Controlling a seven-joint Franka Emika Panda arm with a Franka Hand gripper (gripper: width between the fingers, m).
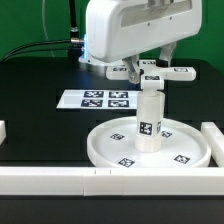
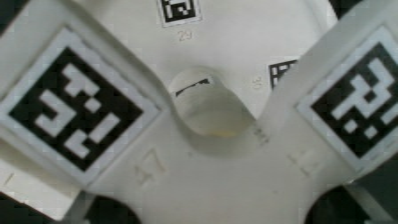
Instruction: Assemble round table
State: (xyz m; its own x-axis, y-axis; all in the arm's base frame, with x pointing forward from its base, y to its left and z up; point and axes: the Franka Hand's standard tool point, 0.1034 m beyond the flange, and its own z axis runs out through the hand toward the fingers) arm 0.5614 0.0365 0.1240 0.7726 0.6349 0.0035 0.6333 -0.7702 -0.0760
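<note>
The large rimmed round disc point(image 1: 118, 148) lies on the black table at the exterior view's front right. The short cylindrical leg point(image 1: 149, 122) stands upright on its middle. The small cross-shaped foot point(image 1: 152, 73) sits level right at the leg's top end, and I cannot tell whether the two touch. My gripper point(image 1: 150, 64) comes down from above and is shut on the foot. In the wrist view the foot point(image 2: 169, 150) fills the picture, with tagged arms, and the leg shows beyond it between two of them. The fingers show at the bottom left and right there.
The marker board point(image 1: 95, 99) lies flat behind the disc, to the exterior view's left. White border blocks run along the front point(image 1: 60, 180), the right point(image 1: 213, 135) and the left edge point(image 1: 3, 130). Cables hang at the back left.
</note>
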